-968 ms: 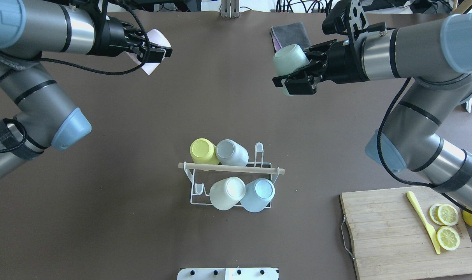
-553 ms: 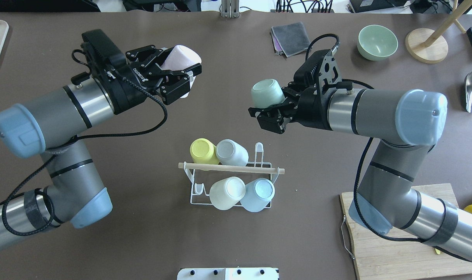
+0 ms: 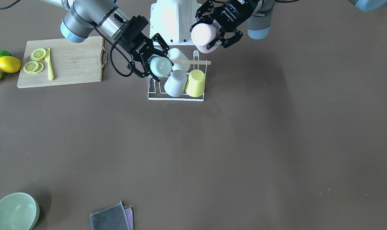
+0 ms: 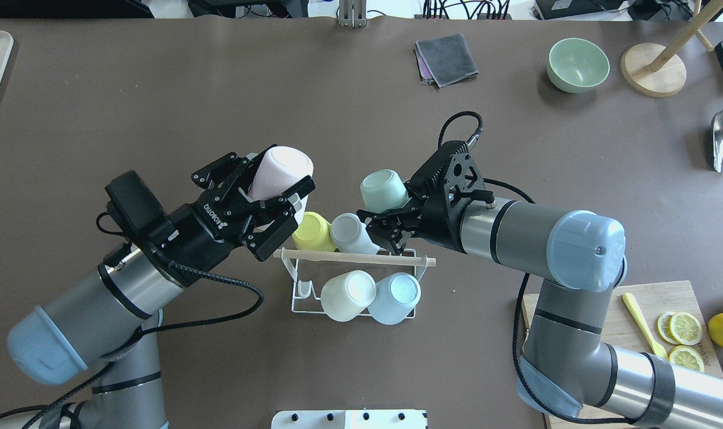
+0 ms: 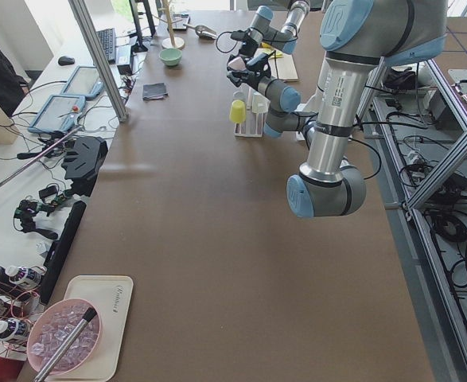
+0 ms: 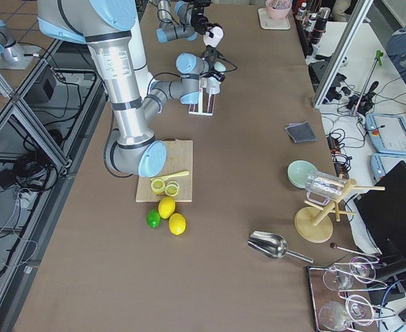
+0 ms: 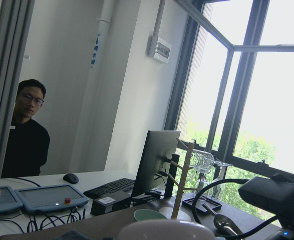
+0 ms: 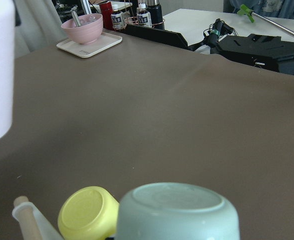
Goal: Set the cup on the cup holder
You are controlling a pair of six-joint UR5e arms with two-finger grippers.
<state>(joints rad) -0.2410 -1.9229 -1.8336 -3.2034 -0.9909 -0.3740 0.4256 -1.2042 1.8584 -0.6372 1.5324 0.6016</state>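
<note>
Both clamp cups: left hand (image 4: pixel 278 180) pink cup (image 4: pixel 286 161), right hand (image 4: pixel 384 219) green cup (image 4: pixel 384 189), liable to knock grey cup (image 4: pixel 350 232) close beside.

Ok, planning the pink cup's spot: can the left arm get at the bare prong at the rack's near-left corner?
Probably yes: the left tool, holding the pink cup, hovers nearby; only the wooden rod crosses beside the prong.

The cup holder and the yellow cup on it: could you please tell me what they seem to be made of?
The cup holder looks like thin white-coated metal wire, judging by its slim bent rods. Its rod handle looks like pale unfinished wood. The yellow cup is opaque and matte with soft highlights, so it could be plastic or ceramic; I cannot tell which.
</note>
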